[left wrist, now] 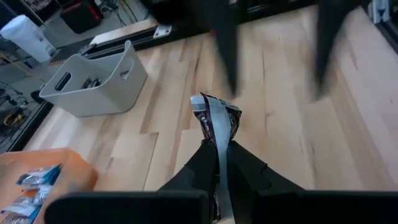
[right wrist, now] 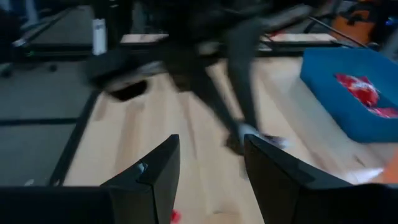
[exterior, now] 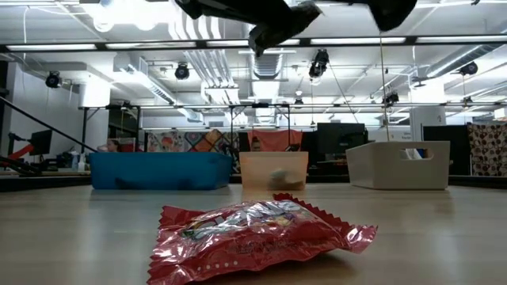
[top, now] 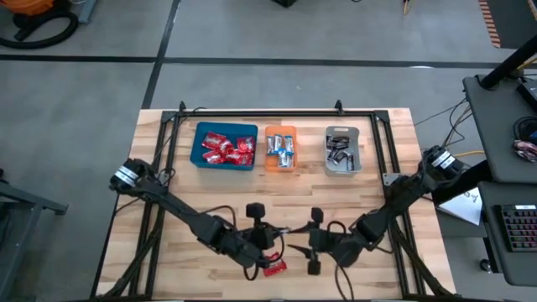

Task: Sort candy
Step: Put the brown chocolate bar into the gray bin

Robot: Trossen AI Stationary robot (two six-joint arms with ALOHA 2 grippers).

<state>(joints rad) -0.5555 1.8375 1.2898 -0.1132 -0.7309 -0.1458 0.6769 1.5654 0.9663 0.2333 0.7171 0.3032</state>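
My left gripper is shut on a small candy in a dark and silver wrapper, above the table's near middle. My right gripper is open, holds nothing and faces the left one from close by. One shiny red candy lies flat on the wood below my left gripper, on its near side. Red candies fill the blue tray, blue-and-white ones the orange tray, and dark ones the grey tray. My left gripper pinches the dark candy between its two fingers by the flat wrapper end nearest them. The rest of the candy sticks out beyond the fingertips, edge-on. It looks lifted clear of the table.
The three trays stand in a row near the far edge. A black metal frame runs along the far side and down both sides of the table. Bare wood lies between the trays and the grippers.
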